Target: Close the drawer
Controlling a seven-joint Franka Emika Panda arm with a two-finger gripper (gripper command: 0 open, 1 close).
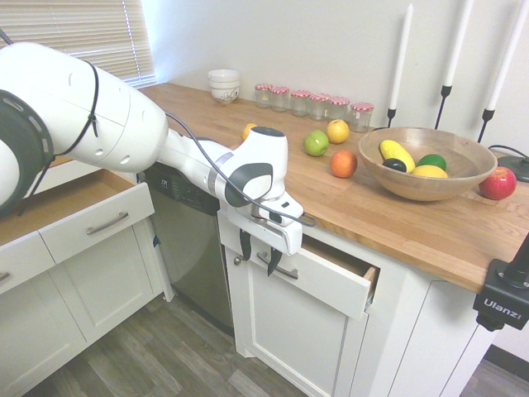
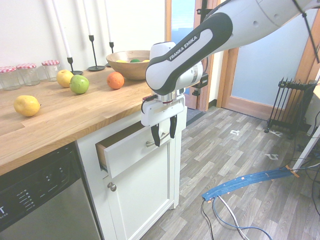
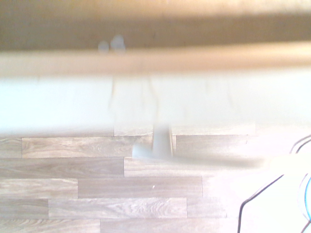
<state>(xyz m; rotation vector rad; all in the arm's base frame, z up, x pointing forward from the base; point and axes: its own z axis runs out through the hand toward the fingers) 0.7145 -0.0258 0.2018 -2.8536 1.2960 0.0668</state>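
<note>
The drawer (image 1: 326,285) has a flat white front and a slim silver bar handle (image 1: 285,270). It sits under the butcher-block counter and is pulled out a little, with a strip of its wood side (image 1: 354,259) showing. My gripper (image 1: 259,265) hangs straight down in front of the drawer, open, its black fingers either side of the handle's left end. The second exterior view shows the same: the gripper (image 2: 164,141) straddles the handle (image 2: 152,143) of the drawer (image 2: 130,152). In the wrist view the white drawer front (image 3: 73,102) and handle (image 3: 160,145) are blurred, with floor behind them.
Another white-fronted drawer (image 1: 95,217) stands open at the left, below my arm. A dishwasher (image 1: 190,240) sits between the two cabinets. On the counter (image 1: 413,223) are loose fruit, a wooden bowl (image 1: 426,169), jars and candlesticks. Wood-look floor (image 2: 240,160) lies in front.
</note>
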